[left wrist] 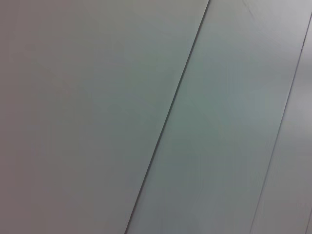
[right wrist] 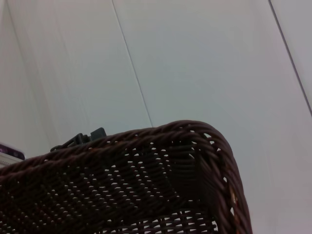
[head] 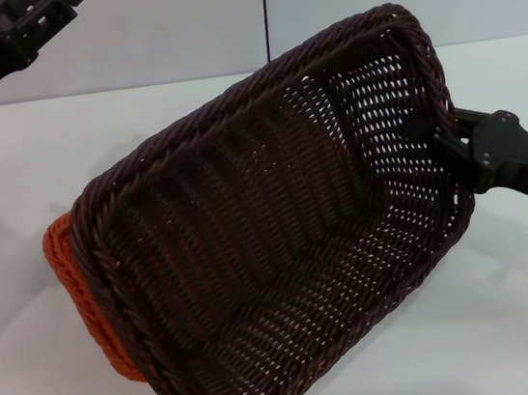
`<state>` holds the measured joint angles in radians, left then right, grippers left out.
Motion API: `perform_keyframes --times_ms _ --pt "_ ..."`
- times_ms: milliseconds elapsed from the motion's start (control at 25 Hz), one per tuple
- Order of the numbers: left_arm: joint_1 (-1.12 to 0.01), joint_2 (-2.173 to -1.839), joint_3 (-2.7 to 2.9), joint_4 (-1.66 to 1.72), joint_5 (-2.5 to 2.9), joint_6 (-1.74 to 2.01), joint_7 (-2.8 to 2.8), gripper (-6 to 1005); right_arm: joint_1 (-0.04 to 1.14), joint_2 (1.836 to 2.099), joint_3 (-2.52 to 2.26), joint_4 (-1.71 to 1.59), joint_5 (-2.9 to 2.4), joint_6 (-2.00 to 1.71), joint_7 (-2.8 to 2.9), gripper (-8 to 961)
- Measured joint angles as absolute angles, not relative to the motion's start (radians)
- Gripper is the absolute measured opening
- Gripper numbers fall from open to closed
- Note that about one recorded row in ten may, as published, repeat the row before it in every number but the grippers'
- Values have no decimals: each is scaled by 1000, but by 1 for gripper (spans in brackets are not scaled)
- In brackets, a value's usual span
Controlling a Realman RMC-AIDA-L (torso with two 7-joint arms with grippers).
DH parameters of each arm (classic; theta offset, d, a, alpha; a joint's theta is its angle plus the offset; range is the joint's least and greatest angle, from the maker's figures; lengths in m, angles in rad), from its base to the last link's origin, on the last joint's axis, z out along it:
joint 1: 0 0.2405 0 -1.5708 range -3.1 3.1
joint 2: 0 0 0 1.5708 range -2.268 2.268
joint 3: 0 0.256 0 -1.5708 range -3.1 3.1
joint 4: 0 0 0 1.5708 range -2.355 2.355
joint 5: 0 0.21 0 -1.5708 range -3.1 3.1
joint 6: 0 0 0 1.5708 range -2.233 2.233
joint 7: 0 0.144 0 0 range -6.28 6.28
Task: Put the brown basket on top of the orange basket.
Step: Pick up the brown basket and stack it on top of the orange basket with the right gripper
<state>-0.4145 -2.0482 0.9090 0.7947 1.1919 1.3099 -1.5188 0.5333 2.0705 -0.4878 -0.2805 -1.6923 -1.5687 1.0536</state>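
Right tool on tilted brown basket's short rim.

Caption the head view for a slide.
Right hand holds brown basket tilted over orange basket; left arm raised.

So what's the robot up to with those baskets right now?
The right arm's tool grips the short end wall of the rectangular dark brown woven basket and holds it tilted, open side facing the head camera. The bright orange woven basket sits underneath, with only a strip showing past the brown one's lower left edge. The left arm's tool is raised up and away at the far left, holding nothing.
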Motion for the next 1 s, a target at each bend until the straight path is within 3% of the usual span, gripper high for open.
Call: perform_keyframes --times_ms 1000 --pt "-421 -2051 904 787 1192 1292 -1506 826 586 2070 -498 -267 -1677 -1496 1058 166"
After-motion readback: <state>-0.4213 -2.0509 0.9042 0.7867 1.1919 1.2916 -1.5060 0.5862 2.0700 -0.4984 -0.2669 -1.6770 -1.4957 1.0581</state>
